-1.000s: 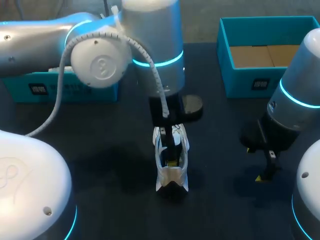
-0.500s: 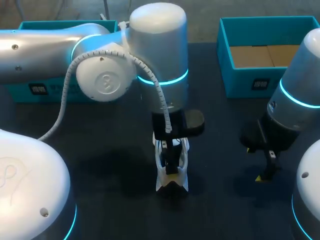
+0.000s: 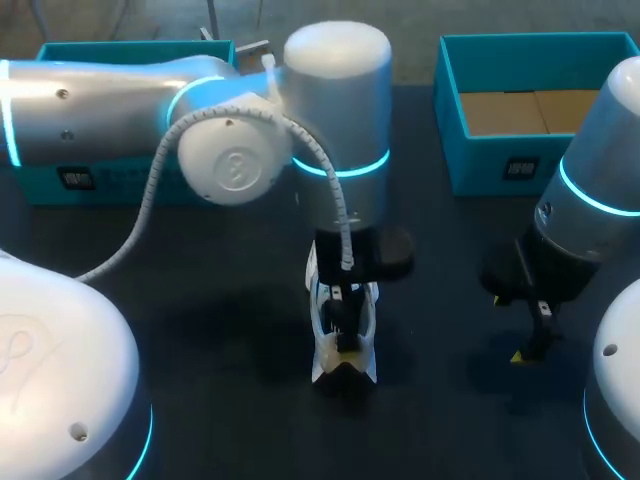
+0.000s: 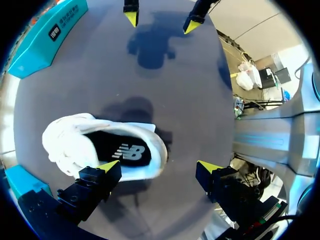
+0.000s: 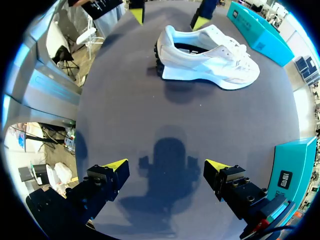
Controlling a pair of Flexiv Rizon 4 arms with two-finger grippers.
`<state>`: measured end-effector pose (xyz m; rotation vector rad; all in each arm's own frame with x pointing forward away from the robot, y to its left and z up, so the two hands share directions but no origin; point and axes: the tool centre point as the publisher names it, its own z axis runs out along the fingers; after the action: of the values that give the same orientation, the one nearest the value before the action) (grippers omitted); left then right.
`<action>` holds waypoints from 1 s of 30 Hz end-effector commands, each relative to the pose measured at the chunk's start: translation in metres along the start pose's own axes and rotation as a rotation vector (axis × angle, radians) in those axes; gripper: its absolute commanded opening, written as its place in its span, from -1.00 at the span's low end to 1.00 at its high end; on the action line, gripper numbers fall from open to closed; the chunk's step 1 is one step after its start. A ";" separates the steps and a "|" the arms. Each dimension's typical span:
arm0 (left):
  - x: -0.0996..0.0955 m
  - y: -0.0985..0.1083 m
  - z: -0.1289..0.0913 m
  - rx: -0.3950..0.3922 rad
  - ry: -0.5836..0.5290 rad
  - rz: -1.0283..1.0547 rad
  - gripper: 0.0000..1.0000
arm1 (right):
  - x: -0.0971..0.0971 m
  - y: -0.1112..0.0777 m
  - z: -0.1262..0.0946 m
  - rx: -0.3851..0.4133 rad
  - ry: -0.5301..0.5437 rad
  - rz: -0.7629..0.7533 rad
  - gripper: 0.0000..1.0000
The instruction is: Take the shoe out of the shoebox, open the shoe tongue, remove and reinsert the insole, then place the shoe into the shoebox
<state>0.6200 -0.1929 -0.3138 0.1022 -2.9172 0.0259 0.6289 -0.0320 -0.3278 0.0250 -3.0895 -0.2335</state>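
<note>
Reaching over the middle of the dark desk [image 3: 200,290], the left arm [image 3: 120,100] holds its end effector [image 4: 157,167] low over the white shoe [image 4: 100,142]. Its fingers are spread apart and grip nothing. One yellow tip is at the rim of the shoe's opening, the other over bare desk. I judge this is a position for going in after the black insole [image 4: 120,150], which lies inside. The shoe stands on its sole outside the boxes, so both arms can come at it. The right arm [image 3: 590,210] waits well apart, its end effector [image 5: 166,165] open and empty. The teal shoebox [image 3: 480,160] at the far right is open and holds only brown cardboard. A second teal box part [image 3: 100,180] sits far left, its inside hidden.
</note>
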 end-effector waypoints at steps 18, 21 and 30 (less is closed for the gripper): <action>0.010 0.001 0.048 0.002 -0.024 0.015 1.00 | 0.001 0.000 0.001 0.001 -0.002 0.001 1.00; 0.009 0.003 0.054 0.009 -0.035 0.014 1.00 | 0.001 0.000 0.001 0.001 -0.002 0.001 1.00; 0.011 0.000 0.062 0.019 -0.053 0.028 0.91 | 0.001 0.000 0.001 0.001 -0.002 0.001 1.00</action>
<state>0.5985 -0.1959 -0.3689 0.0702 -2.9694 0.0522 0.6289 -0.0320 -0.3278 0.0249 -3.0895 -0.2335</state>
